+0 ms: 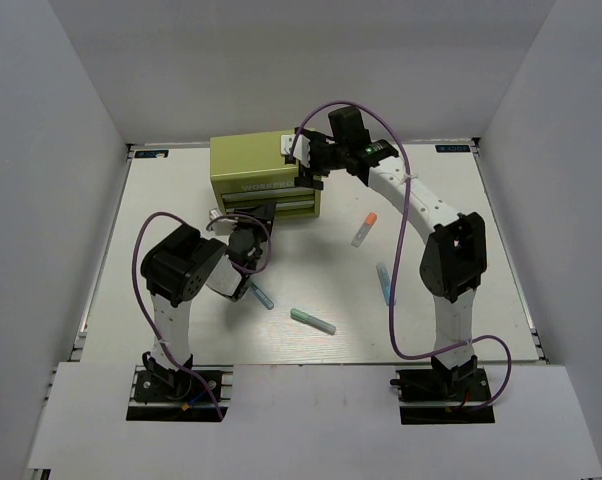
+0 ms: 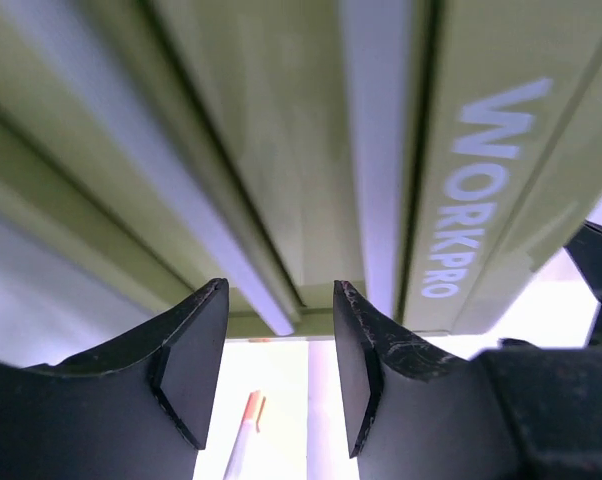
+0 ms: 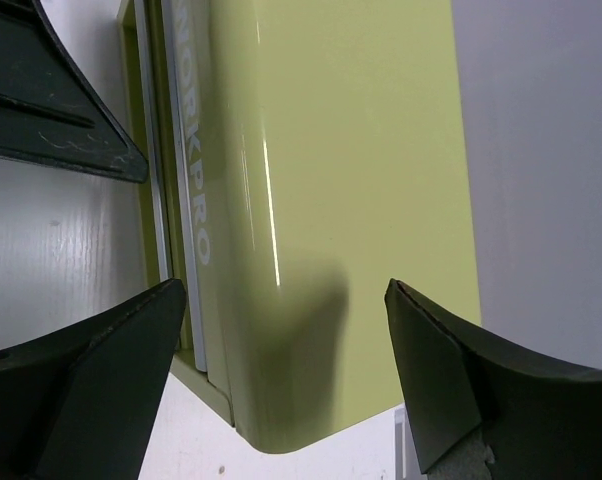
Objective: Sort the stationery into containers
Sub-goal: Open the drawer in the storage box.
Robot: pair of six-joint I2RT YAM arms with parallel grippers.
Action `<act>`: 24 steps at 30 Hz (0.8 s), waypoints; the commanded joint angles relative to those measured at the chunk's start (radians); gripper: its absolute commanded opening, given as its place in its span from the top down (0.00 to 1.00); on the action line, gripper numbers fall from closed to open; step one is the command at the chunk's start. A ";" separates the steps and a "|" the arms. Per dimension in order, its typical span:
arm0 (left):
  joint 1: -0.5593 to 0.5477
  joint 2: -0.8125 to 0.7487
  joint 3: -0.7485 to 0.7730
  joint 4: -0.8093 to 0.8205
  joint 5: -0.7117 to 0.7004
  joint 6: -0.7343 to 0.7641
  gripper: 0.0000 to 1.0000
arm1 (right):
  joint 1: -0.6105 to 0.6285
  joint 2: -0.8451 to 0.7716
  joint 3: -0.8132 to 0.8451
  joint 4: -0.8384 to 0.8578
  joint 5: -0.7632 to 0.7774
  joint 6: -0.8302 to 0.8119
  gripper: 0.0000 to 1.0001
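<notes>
Left pincer (image 2: 279,290) spread, empty, just before olive-green boxy metal drawer cabinet (image 2: 281,150) front; right pincer (image 3: 284,290) spread wide over cabinet top.

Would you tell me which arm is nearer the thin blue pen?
Left. The left arm sits just beside the thin blue pen; the right arm reaches over the cabinet.

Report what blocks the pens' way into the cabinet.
The cabinet's own drawer fronts: none looks pulled out, so the orange-capped pen and the other three on the table have no opening. Nothing else but the left pincer visibly lies between.
</notes>
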 commanded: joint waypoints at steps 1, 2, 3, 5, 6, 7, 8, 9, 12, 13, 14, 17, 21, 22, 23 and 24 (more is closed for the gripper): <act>0.014 -0.040 0.037 0.465 0.071 0.067 0.43 | 0.002 0.010 0.042 0.001 0.015 -0.010 0.14; 0.014 -0.040 0.037 0.465 0.071 0.067 0.43 | -0.001 0.008 0.042 0.001 0.024 -0.010 0.14; 0.014 -0.040 0.037 0.465 0.071 0.077 0.42 | 0.002 0.013 0.042 0.001 0.027 -0.012 0.16; 0.014 -0.040 0.037 0.465 0.059 0.088 0.42 | -0.001 0.016 0.042 0.000 0.040 -0.012 0.16; 0.014 -0.049 0.037 0.465 0.058 0.088 0.42 | -0.002 0.017 0.042 -0.003 0.044 -0.012 0.17; 0.014 -0.049 0.028 0.465 0.049 0.088 0.42 | -0.004 0.019 0.044 -0.003 0.046 -0.012 0.17; 0.014 -0.049 0.028 0.465 0.049 0.088 0.42 | -0.002 0.020 0.042 -0.005 0.049 -0.012 0.17; 0.014 -0.061 0.028 0.465 0.049 0.097 0.42 | -0.002 0.020 0.044 -0.005 0.050 -0.013 0.17; 0.014 -0.070 0.018 0.465 0.049 0.098 0.42 | -0.005 0.025 0.042 0.001 0.053 -0.012 0.17; 0.014 -0.070 0.018 0.465 0.049 0.098 0.42 | -0.002 0.025 0.042 -0.005 0.053 -0.010 0.17; 0.014 -0.070 0.018 0.465 0.049 0.108 0.42 | -0.002 0.025 0.044 -0.005 0.056 -0.008 0.17; 0.023 -0.090 0.018 0.465 0.049 0.117 0.42 | -0.004 0.024 0.044 -0.003 0.060 -0.008 0.17; 0.023 -0.101 0.018 0.465 0.039 0.127 0.42 | -0.004 0.024 0.042 0.000 0.064 -0.002 0.17; 0.023 -0.101 0.018 0.465 0.038 0.127 0.42 | -0.004 0.024 0.042 0.000 0.061 -0.002 0.17; 0.023 -0.101 0.018 0.465 0.029 0.127 0.42 | -0.002 0.022 0.039 0.000 0.063 -0.002 0.17; 0.023 -0.101 0.018 0.465 0.029 0.127 0.42 | -0.002 0.022 0.041 0.000 0.064 -0.002 0.17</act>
